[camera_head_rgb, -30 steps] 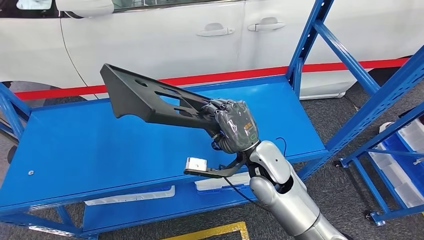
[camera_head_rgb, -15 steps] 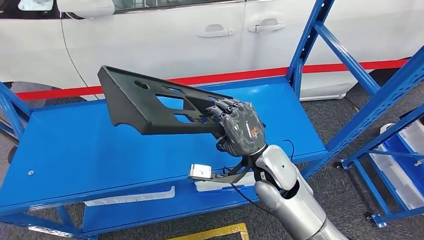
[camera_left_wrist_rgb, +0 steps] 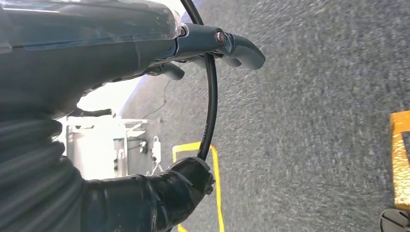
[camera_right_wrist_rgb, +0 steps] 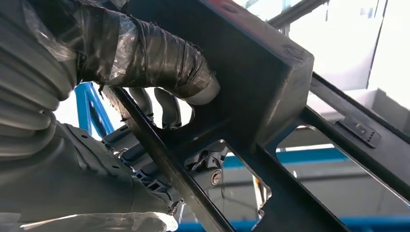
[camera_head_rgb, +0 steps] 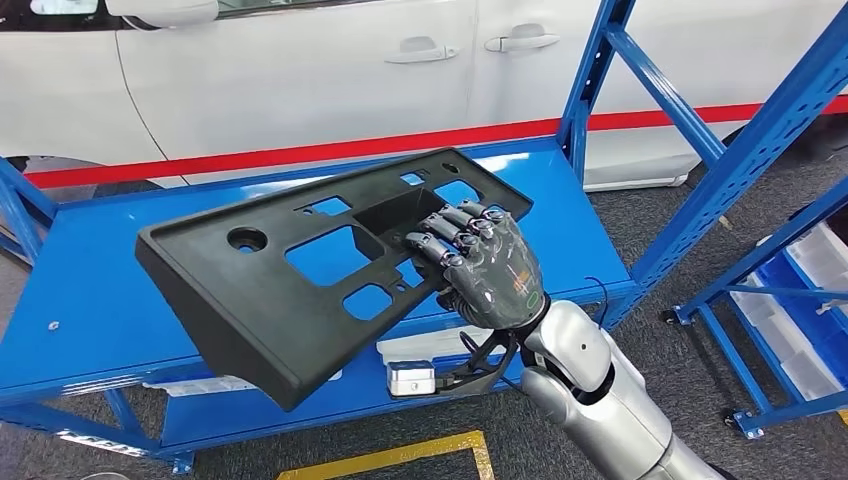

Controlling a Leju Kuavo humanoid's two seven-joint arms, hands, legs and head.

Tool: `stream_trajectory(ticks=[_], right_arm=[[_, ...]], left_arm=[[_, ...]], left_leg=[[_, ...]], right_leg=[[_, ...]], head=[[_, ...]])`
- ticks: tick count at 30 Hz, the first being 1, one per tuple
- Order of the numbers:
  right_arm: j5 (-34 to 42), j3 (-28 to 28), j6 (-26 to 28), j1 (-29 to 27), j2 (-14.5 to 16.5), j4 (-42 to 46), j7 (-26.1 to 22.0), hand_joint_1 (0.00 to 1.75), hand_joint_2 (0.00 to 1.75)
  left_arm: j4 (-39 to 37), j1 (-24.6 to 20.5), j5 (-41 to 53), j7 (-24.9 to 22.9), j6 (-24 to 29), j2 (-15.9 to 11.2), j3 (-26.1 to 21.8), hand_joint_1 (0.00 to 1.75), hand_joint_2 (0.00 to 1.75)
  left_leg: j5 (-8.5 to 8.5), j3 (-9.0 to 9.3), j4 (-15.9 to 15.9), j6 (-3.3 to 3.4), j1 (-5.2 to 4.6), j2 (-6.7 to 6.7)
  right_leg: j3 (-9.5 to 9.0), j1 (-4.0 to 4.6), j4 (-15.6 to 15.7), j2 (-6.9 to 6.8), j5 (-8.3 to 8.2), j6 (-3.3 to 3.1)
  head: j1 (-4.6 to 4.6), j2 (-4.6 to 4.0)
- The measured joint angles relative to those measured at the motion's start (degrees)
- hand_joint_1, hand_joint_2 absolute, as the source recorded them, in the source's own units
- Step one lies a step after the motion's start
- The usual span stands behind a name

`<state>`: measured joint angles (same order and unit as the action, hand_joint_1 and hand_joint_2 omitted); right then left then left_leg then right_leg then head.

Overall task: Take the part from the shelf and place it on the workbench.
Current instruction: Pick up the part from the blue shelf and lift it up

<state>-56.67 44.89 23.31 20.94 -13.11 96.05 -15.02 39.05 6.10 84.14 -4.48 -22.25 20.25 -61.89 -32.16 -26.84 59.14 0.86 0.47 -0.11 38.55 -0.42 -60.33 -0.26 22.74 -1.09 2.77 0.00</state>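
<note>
Right robot hand (camera_head_rgb: pixel 487 268) clamped on the near edge of a flat black plastic panel with several rectangular cut-outs and one round hole (camera_head_rgb: pixel 300 285), dark fingers (camera_head_rgb: pixel 450 232) hooked over the top into a central recess, grey taped thumb (camera_right_wrist_rgb: pixel 159 60) pressed against the underside rib. Panel held in the air above the blue metal surface (camera_head_rgb: pixel 100 290), tilted, its near left corner lowest and nearest the camera, its right end reaching toward the blue upright post (camera_head_rgb: pixel 590 80). Silver right forearm (camera_head_rgb: pixel 600 390) rising from the lower right, a small silver camera block on a black bracket (camera_head_rgb: pixel 412 379) jutting from the wrist under the panel.

Behind the surface, a white car body with door handles (camera_head_rgb: pixel 300 70) and a red tape stretched in front of it. Grey carpet floor (camera_head_rgb: pixel 650 230) to the right, a yellow floor line (camera_head_rgb: pixel 400 455) at the front, white bins on a blue rack (camera_head_rgb: pixel 810 290) at the far right.

Left robot hand (camera_left_wrist_rgb: pixel 145 72) hanging over the grey carpet, nothing between thumb and fingers, fingers apart.
</note>
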Motion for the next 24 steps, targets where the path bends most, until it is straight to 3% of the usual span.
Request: stream_trajectory(ticks=[4, 5, 6, 8, 9, 10, 11, 13, 15, 16, 17, 19, 20, 21, 24], right_arm=[[-0.2, 0.8, 1.1, 0.3, -1.0, 0.8, -0.5, 1.75, 1.75], [-0.2, 0.9, 1.3, 0.3, -1.3, 1.0, -0.6, 1.75, 1.75], [-0.2, 1.1, 1.6, 0.4, -1.6, 1.1, -0.8, 1.75, 1.75], [-0.3, 1.4, 1.8, 0.4, -2.0, 1.3, -0.9, 1.75, 1.75], [-0.3, 1.6, 1.8, 0.4, -2.1, 1.4, -0.9, 1.75, 1.75], [-0.3, 1.7, 1.8, 0.4, -2.2, 1.4, -0.9, 1.75, 1.75], [-0.3, 1.8, 1.8, 0.4, -2.3, 1.4, -0.9, 1.75, 1.75], [-0.3, 2.1, 1.9, 0.5, -2.5, 1.4, -0.9, 1.75, 1.75], [-0.2, 2.3, 2.0, 0.6, -2.7, 1.6, -1.1, 1.75, 1.75], [-0.1, 2.4, 2.1, 0.7, -2.8, 1.7, -1.2, 1.75, 1.75], [0.1, 2.4, 2.3, 0.7, -2.9, 1.9, -1.5, 1.75, 1.75], [0.6, 2.5, 2.5, 0.9, -3.1, 2.0, -1.8, 1.75, 1.75], [0.8, 2.6, 2.6, 0.9, -3.1, 2.1, -1.9, 1.75, 1.75], [1.0, 2.7, 2.6, 1.0, -3.1, 2.2, -1.9, 1.75, 1.75], [1.2, 2.8, 2.5, 1.1, -3.1, 2.3, -1.9, 1.75, 1.75]], left_arm=[[-0.6, -0.3, 1.1, 0.7, 0.4, -0.1, -0.1, 0.00, 1.75], [-0.8, -0.4, 1.4, 0.9, 0.6, -0.1, -0.1, 0.00, 1.75], [-1.0, -0.5, 1.6, 1.1, 0.7, -0.1, -0.1, 0.00, 1.75], [-1.3, -0.7, 1.9, 1.4, 0.8, -0.1, -0.1, 0.00, 1.75], [-1.4, -0.7, 1.9, 1.4, 0.8, -0.1, -0.1, 0.00, 1.75], [-1.4, -0.7, 2.0, 1.5, 0.8, -0.1, -0.1, 0.00, 1.75], [-1.6, -0.7, 2.1, 1.5, 0.8, -0.1, -0.1, 0.00, 1.75], [-1.8, -0.8, 2.3, 1.6, 0.8, -0.1, -0.1, 0.00, 1.75], [-1.9, -1.0, 2.6, 1.8, 0.8, -0.1, -0.1, 0.00, 1.75], [-2.0, -1.1, 2.9, 2.0, 0.9, -0.1, -0.1, 0.00, 1.75], [-2.0, -1.2, 3.2, 2.2, 0.9, -0.1, -0.1, 0.00, 1.75], [-2.1, -1.2, 3.8, 2.5, 0.8, -0.2, -0.3, 0.00, 1.75], [-2.1, -1.1, 4.0, 2.6, 0.8, -0.2, -0.4, 0.00, 1.75], [-2.1, -1.1, 4.2, 2.7, 0.7, -0.2, -0.6, 0.00, 1.75], [-2.2, -1.2, 4.5, 2.8, 0.6, -0.2, -1.0, 0.00, 1.75]], left_leg=[[1.86, -0.47, -2.0, 0.70, -0.25, -0.04], [2.67, -0.91, -2.3, 1.10, -0.11, 0.01], [3.54, -1.51, -2.6, 1.46, 0.05, 0.07], [4.87, -3.10, -2.6, 1.90, 0.07, 0.03], [5.45, -3.99, -2.4, 1.92, 0.05, -0.05], [5.97, -4.93, -2.3, 1.89, 0.04, -0.18], [6.47, -5.87, -2.0, 1.81, 0.03, -0.41], [7.29, -7.66, -1.2, 1.49, 0.05, -1.18], [7.95, -8.97, -0.4, 0.97, -0.02, -2.08], [8.34, -9.31, -0.2, 0.66, -0.03, -2.48], [8.81, -9.54, -0.3, 0.33, -0.03, -2.94], [9.44, -9.94, -0.2, -0.36, 0.01, -3.74], [8.75, -10.43, 0.4, -0.65, 0.03, -3.47], [6.99, -11.13, 1.9, -0.91, 0.04, -2.82], [-0.64, -13.71, 11.4, -1.62, 0.29, -0.67]], right_leg=[[0.33, -0.12, 0.6, -0.09, -1.32, 1.51], [0.68, -0.16, 0.0, -0.01, -0.14, 1.80], [1.30, -0.18, -1.8, 0.08, 2.15, 2.05], [2.75, -0.34, -8.0, 0.18, 8.24, 2.34], [3.16, -0.36, -11.3, 0.17, 10.16, 2.47], [2.95, -0.37, -13.4, 0.18, 10.61, 2.57], [1.93, -0.37, -13.9, 0.20, 9.78, 2.60], [-2.72, -0.40, -9.4, 0.90, 6.84, 2.36], [-8.05, -0.39, -2.1, 2.97, 6.81, 1.76], [-9.58, -0.36, 0.4, 3.74, 7.38, 1.52], [-10.12, -0.26, 1.5, 3.91, 7.84, 1.31], [-9.68, -0.30, 1.8, 2.62, 7.20, 0.75], [-9.28, -0.41, 1.9, 1.94, 6.74, 0.32], [-8.76, -0.57, 2.1, 1.19, 6.20, -0.13], [-6.80, -0.59, 2.0, -0.86, 4.85, -0.71]], head=[[0.04, 0.00], [0.07, 0.00], [0.09, 0.00], [0.14, 0.00], [0.13, 0.00], [0.14, 0.00], [0.13, 0.00], [0.13, 0.00], [0.10, 0.00], [0.11, 0.00], [0.10, 0.00], [0.12, 0.00], [0.05, 0.00], [0.00, 0.00], [-0.11, 0.00]])
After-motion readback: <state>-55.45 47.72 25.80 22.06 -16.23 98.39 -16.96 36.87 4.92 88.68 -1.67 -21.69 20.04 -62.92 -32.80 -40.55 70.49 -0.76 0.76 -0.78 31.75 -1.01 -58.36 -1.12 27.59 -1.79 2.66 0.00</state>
